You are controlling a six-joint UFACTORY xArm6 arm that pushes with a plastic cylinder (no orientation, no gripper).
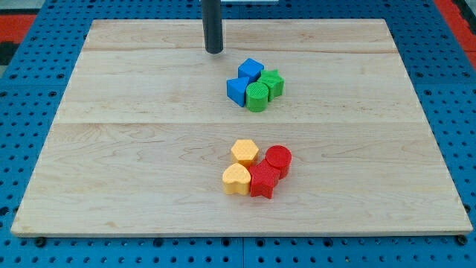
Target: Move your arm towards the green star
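The green star (272, 82) sits in a tight cluster right of the board's middle, toward the view's top. It touches a blue cube (251, 70) and a green cylinder (257, 97). My tip (214, 51) rests on the board up and to the left of this cluster, about a block's width from the blue cube and apart from all blocks.
A second cluster lies lower on the board: a yellow hexagon (244, 152), a yellow heart (236, 179), a red star (263, 180) and a red cylinder (278, 159). The wooden board (119, 149) lies on a blue pegboard surface.
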